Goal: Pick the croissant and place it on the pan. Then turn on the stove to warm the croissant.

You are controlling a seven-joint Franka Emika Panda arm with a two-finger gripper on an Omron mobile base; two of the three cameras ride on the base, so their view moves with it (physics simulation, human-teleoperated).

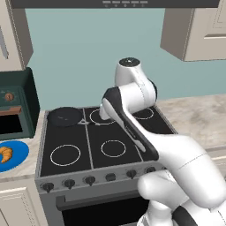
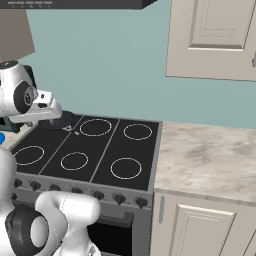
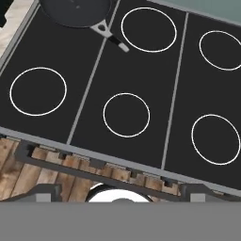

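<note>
Left base view showed the croissant [image 1: 6,154] lying on a round blue plate [image 1: 17,152] on the counter left of the stove [image 1: 88,152], below a dark green toaster oven [image 1: 17,106]. The pan [image 1: 65,116] sat on the stove's rear-left burner, its short handle pointing right; the hand view showed it [image 3: 75,9] too. The white arm [image 1: 145,132] reached over the cooktop. The gripper itself was hidden behind the arm; its jaws stood spread wide with nothing between them.
</note>
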